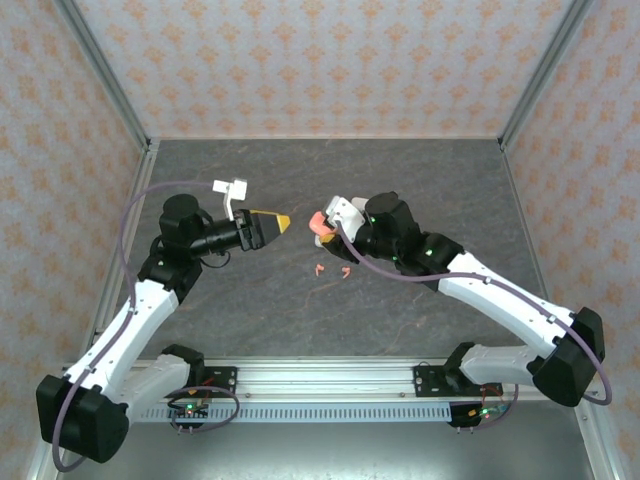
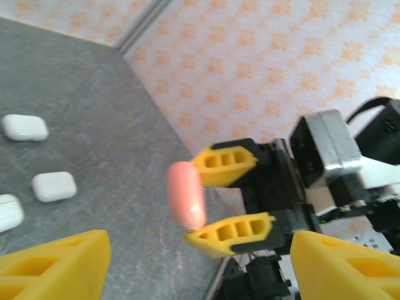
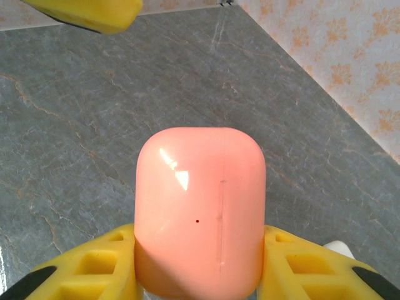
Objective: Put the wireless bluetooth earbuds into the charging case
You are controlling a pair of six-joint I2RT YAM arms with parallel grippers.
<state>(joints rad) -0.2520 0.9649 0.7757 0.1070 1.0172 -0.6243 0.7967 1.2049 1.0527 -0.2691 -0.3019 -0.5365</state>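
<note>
My right gripper (image 3: 199,239) is shut on a coral-pink charging case (image 3: 200,212), its yellow fingers pressing both sides. The case's lid seam looks closed. From above, the case (image 1: 318,225) hangs over the middle of the table in the right gripper (image 1: 327,228). My left gripper (image 1: 279,222) faces it from the left, a short gap away. In the left wrist view the left gripper (image 2: 197,269) is open and empty, and the case (image 2: 186,195) sits ahead in the other gripper's fingers (image 2: 234,230). Two coral-red earbuds (image 1: 320,268) (image 1: 346,271) lie on the table just below the case.
Three white cases (image 2: 25,127) (image 2: 54,186) (image 2: 6,214) lie on the grey table (image 1: 300,170) at the left of the left wrist view. Patterned walls enclose the table on three sides. A white clip (image 1: 232,189) sticks up on the left wrist.
</note>
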